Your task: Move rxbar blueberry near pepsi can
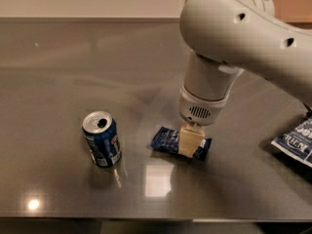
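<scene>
The rxbar blueberry [166, 140], a small dark navy wrapper with white text, is at the middle of the dark grey table [68, 67], low over or on its surface. My gripper [190, 141] comes down from the large white arm and is shut on the bar's middle; one tan finger [190, 139] shows across the wrapper, the other is hidden behind it. The pepsi can [102, 140], blue with a silver opened top, stands upright to the left of the bar, about a can's width of bare table between them.
A blue-and-white chip bag [296, 139] lies at the right edge of the view. The table's front edge runs along the bottom. A pale wall borders the table's far side.
</scene>
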